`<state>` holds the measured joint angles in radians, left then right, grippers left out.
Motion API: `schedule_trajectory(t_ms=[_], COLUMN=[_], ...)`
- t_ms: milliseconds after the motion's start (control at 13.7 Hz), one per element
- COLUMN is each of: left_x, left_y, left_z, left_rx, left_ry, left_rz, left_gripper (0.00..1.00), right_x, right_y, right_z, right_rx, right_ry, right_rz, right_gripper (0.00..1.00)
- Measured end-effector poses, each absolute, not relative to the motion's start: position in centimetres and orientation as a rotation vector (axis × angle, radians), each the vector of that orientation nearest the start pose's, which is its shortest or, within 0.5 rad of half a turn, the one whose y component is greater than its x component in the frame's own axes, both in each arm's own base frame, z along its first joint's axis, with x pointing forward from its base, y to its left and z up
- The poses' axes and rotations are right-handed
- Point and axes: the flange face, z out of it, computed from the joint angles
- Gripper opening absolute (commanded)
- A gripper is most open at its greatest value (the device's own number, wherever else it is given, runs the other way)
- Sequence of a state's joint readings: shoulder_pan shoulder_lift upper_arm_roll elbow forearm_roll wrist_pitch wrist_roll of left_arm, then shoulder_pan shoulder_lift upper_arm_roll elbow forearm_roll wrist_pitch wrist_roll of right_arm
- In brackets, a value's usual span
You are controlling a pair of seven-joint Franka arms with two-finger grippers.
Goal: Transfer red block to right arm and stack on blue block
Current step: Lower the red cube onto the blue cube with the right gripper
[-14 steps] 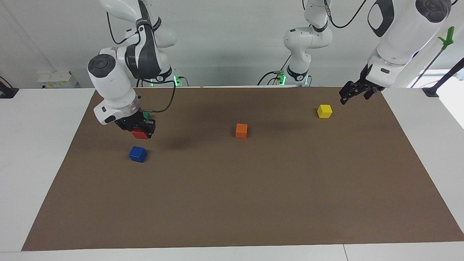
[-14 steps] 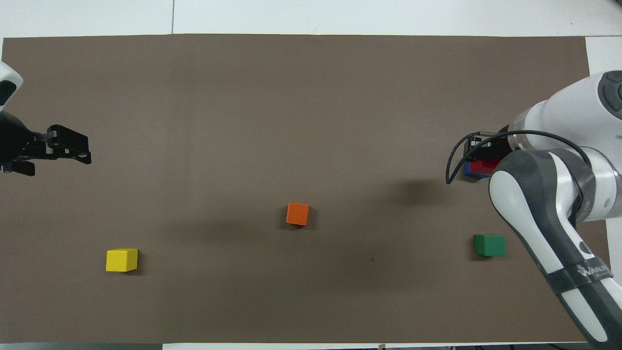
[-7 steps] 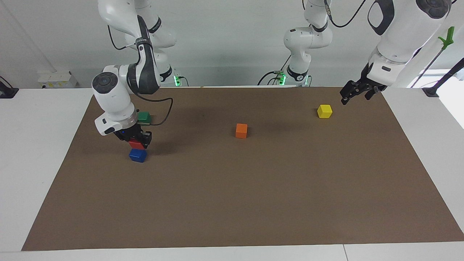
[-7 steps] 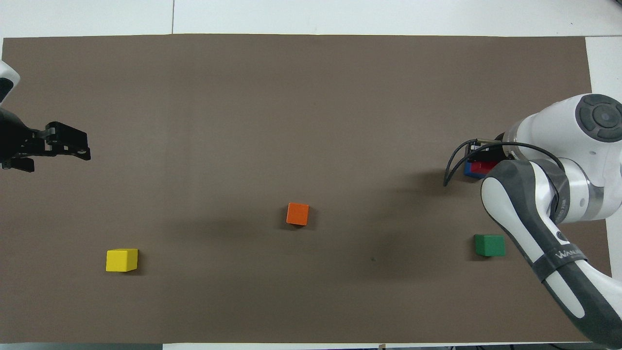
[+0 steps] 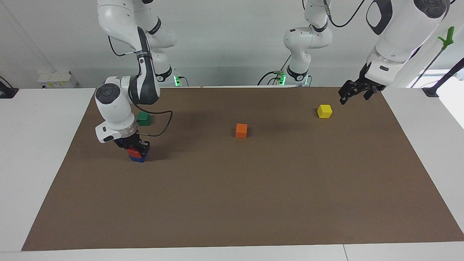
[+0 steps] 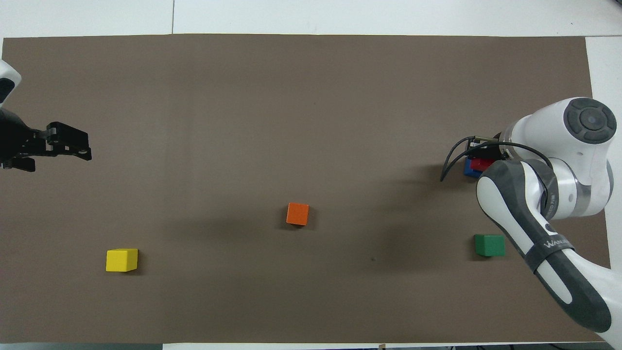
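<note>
The red block [image 5: 135,152] rests on top of the blue block [image 5: 138,158] at the right arm's end of the mat. My right gripper [image 5: 137,150] is shut on the red block, pointing straight down. From overhead, only slivers of the red block [image 6: 478,164] and the blue block [image 6: 468,168] show beside the right arm's wrist. My left gripper [image 5: 344,97] waits open in the air at the left arm's end, near the yellow cube, holding nothing. It shows in the overhead view too, left gripper [image 6: 80,147].
An orange cube [image 5: 241,130] sits mid-mat. A yellow cube [image 5: 324,111] lies toward the left arm's end. A green cube [image 5: 144,118] sits nearer to the robots than the blue block. The brown mat [image 5: 253,203] covers most of the table.
The right gripper has come down with the red block, from hanging above the mat to setting it on the blue block. The left arm barely moved.
</note>
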<state>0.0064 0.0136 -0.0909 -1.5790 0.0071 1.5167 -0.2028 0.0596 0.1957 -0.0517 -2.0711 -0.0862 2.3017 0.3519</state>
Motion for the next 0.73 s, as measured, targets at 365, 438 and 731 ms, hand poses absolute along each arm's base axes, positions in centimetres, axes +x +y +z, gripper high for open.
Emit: schedule_trajectory(t_ms=[365, 438, 731], left_x=[55.0, 55.0, 55.0], left_y=[-4.6, -4.6, -5.0], left_z=[60.9, 60.9, 60.9], left_rx=[-3.118, -3.123, -3.171], left_ry=[-0.184, -0.185, -0.191], left_rz=[0.116, 0.118, 0.132], left_gripper=[1.0, 1.0, 1.0], right_x=[58.3, 58.3, 58.0], right_y=[-0.5, -0.7, -1.2], right_z=[34.0, 34.0, 33.5], right_rx=[-3.162, -3.159, -3.156], right_ry=[0.529, 0.538, 0.559], right_rz=[-0.095, -0.102, -0.09], right_gripper=[0.0, 0.0, 0.0])
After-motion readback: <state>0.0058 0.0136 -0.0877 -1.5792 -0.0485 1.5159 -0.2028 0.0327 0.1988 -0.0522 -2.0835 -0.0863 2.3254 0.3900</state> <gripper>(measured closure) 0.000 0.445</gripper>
